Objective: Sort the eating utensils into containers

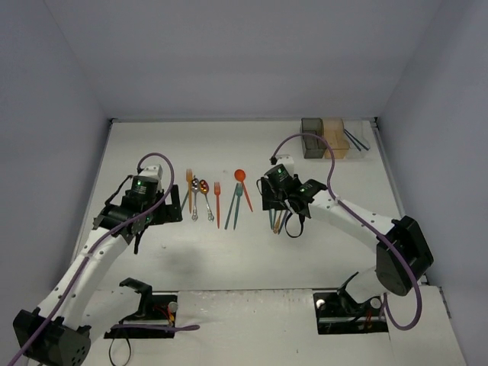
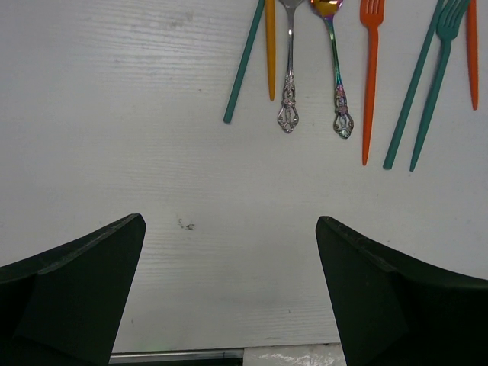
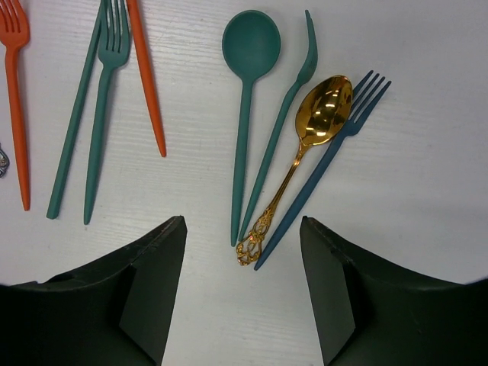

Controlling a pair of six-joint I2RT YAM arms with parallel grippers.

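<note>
Eating utensils (image 1: 238,200): lying flat in loose rows across the middle of the table (image 1: 229,255), well apart from the containers (image 1: 334,139) adjoining one another at the far right corner. These are the dark grey bin (image 1: 312,138), the orange-tan bin (image 1: 334,137) and the clear bin (image 1: 358,146), the last appearing to hold two dark sticks. Right-hand cluster: teal spoon (image 3: 248,91), a teal piece lying on edge (image 3: 282,130), gold spoon (image 3: 305,145) and blue-grey fork (image 3: 328,160), packed with handles touching near their ends. Right gripper (image 3: 240,229): hovering over those handle ends, fingers partly open, holding nothing. Left gripper (image 2: 230,229): hanging over bare table just short of the silver spoon (image 2: 288,76) and iridescent spoon (image 2: 335,76), fingers wide and likewise empty. Hazards, as judged: closing on so tight a cluster is risking two handles caught together, or a neighbour dragged askew. Thin flat handles are also liable to slip out of the pinch against the tabletop.
</note>
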